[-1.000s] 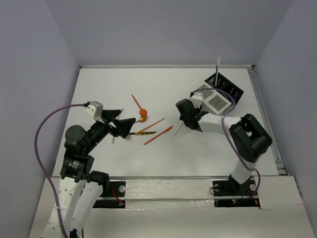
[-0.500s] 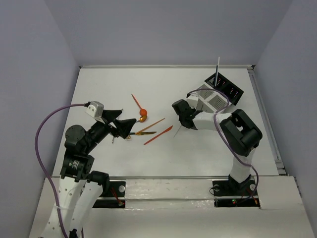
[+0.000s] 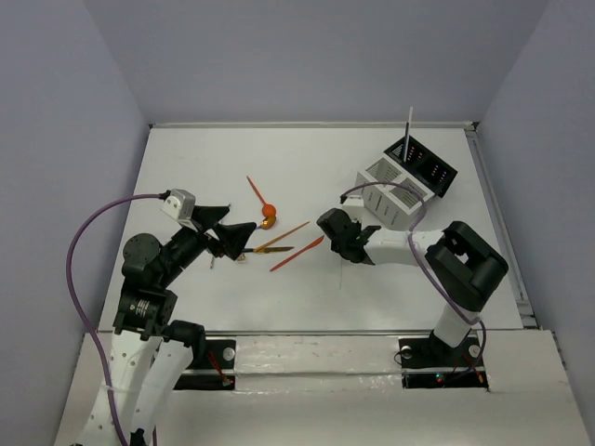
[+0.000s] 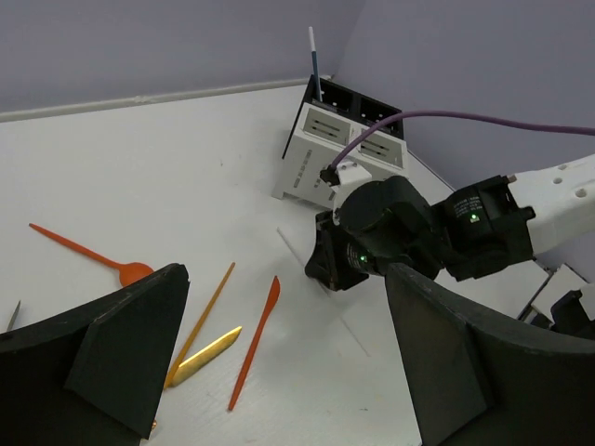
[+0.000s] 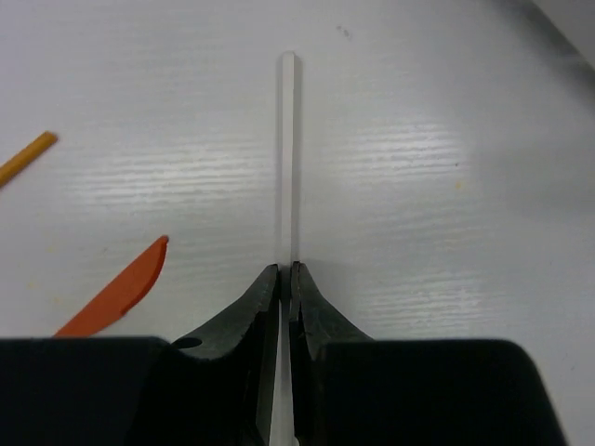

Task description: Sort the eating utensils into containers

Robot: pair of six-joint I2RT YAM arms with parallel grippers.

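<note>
My right gripper (image 5: 286, 269) is down at the table, its jaws shut on a thin pale stick (image 5: 288, 158) that lies flat and runs away from the tips. Just left of it lie an orange knife (image 3: 297, 254), a gold-brown stick (image 3: 284, 234) and a gold-and-black knife (image 3: 274, 250). An orange spoon (image 3: 260, 197) is farther back. The white slatted caddy (image 3: 390, 189) and the black box (image 3: 429, 167) joined to it stand at the back right, one thin utensil (image 3: 409, 125) upright in them. My left gripper (image 4: 279, 362) hovers open and holds nothing, left of the pieces.
The right arm's purple cable (image 3: 386, 186) loops in front of the caddy. A raised rail (image 3: 497, 232) runs along the table's right edge. A small dark piece (image 3: 212, 263) lies under the left gripper.
My right gripper has slid left and toward the near edge, away from the caddy, and its jaws have closed onto the pale stick. The left arm has not moved.
</note>
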